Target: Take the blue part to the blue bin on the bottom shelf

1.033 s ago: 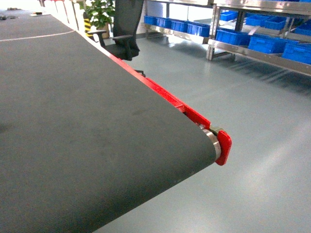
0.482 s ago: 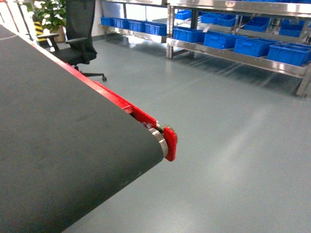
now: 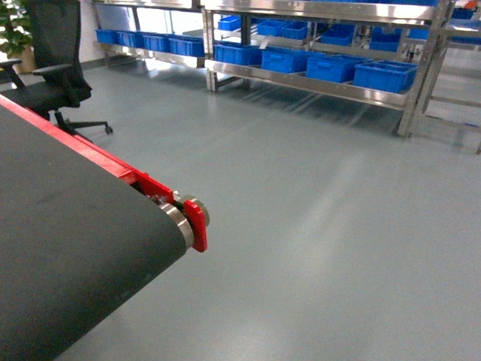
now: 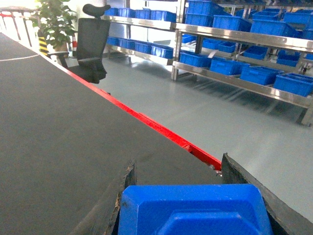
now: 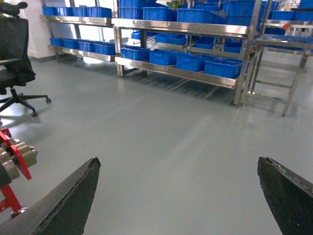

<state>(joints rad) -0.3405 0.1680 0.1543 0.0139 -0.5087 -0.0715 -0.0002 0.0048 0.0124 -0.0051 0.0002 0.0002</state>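
In the left wrist view, my left gripper (image 4: 178, 166) is shut on the blue part (image 4: 195, 211), a chunky blue plastic piece filling the gap between both black fingers, held over the dark conveyor belt (image 4: 63, 137). The right gripper (image 5: 178, 161) stands open over bare grey floor with nothing between its fingers. Several blue bins (image 3: 338, 68) sit in a row on the bottom shelf (image 3: 316, 85) of the steel rack across the floor; the bottom shelf (image 5: 186, 73) shows in the right wrist view too. Neither gripper shows in the head view.
The conveyor belt (image 3: 68, 256) fills the lower left, with a red side rail (image 3: 113, 162) and a red end cap (image 3: 197, 223) at its roller. A black office chair (image 3: 52, 60) stands at the back left. Grey floor (image 3: 323, 210) lies between belt and rack.
The head view has swung to the right: the belt end has slid left in view, and the steel rack with its blue bins has come toward the middle.
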